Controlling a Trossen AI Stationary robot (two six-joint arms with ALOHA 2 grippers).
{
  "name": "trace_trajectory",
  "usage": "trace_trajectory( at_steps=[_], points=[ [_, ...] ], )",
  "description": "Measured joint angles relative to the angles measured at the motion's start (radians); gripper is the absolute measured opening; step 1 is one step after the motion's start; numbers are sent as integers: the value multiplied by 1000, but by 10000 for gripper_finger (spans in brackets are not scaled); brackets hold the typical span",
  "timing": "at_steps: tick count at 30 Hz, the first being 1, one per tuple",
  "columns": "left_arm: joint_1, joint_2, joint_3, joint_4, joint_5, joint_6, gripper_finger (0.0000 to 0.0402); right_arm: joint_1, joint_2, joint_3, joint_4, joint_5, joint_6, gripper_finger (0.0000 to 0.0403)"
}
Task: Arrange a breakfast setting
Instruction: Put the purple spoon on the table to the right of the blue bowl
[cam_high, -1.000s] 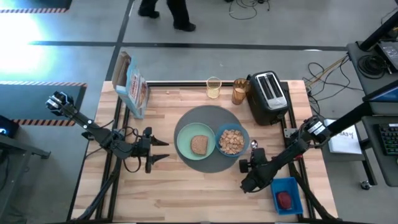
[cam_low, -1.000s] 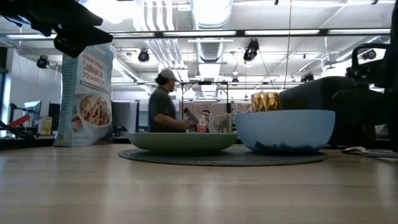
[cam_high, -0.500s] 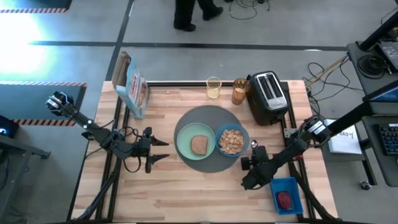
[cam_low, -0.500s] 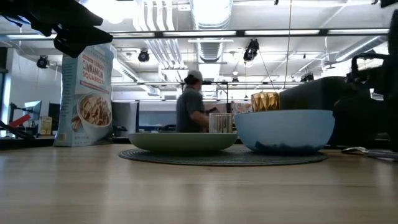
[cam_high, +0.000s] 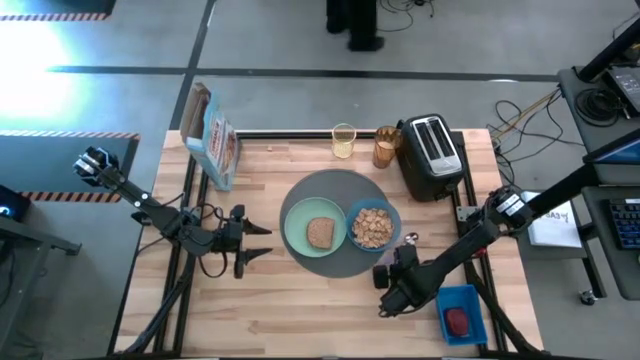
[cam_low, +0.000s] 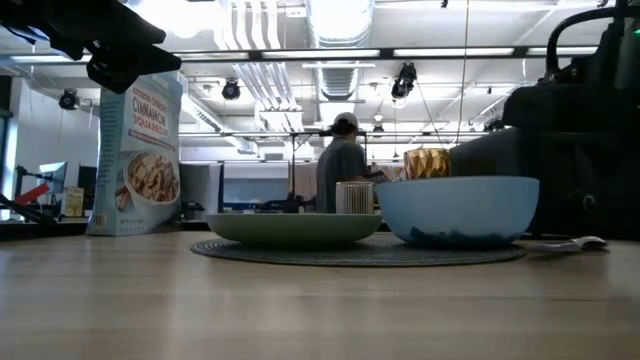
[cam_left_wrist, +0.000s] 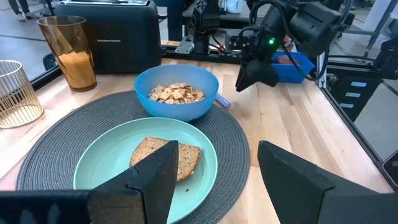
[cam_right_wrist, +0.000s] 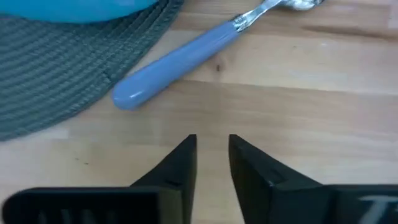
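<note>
Two dark, slender jointed arms, loose black cables, wedge-shaped black fingers, a green indicator light

- The right gripper (cam_right_wrist: 212, 158) hung over bare wooden bench (cam_right_wrist: 311, 106), its two dark jaws standing a narrow gap apart with nothing between them.
- A spoon (cam_right_wrist: 186, 59) lay flat on the bench just beyond the jaws, untouched by them.
- The spoon's pale blue handle (cam_right_wrist: 177, 62) ran diagonally; its rounded butt end lay just beside the edge of the round dark-grey mat (cam_right_wrist: 56, 68).
- The handle joined a shiny metal neck (cam_right_wrist: 258, 15), and the metal bowl of the spoon was cut off at the picture's edge.
- A strip of the blue bowl (cam_right_wrist: 81, 7) showed on the woven mat.
</note>
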Motion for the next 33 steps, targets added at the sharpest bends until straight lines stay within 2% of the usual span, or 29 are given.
trace_trajectory(
  at_steps=[7,13,20,33],
  points=[
    [0,2,0,0,0,0,205,-30,0,-2,17,63,150,139],
    [0,2,0,0,0,0,205,-82,0,-8,78,87,124,164],
    [0,2,0,0,0,1,205,-121,0,-33,86,122,92,168],
    [0,2,0,-31,0,1,205,-125,0,-58,118,93,86,160]
  ],
)
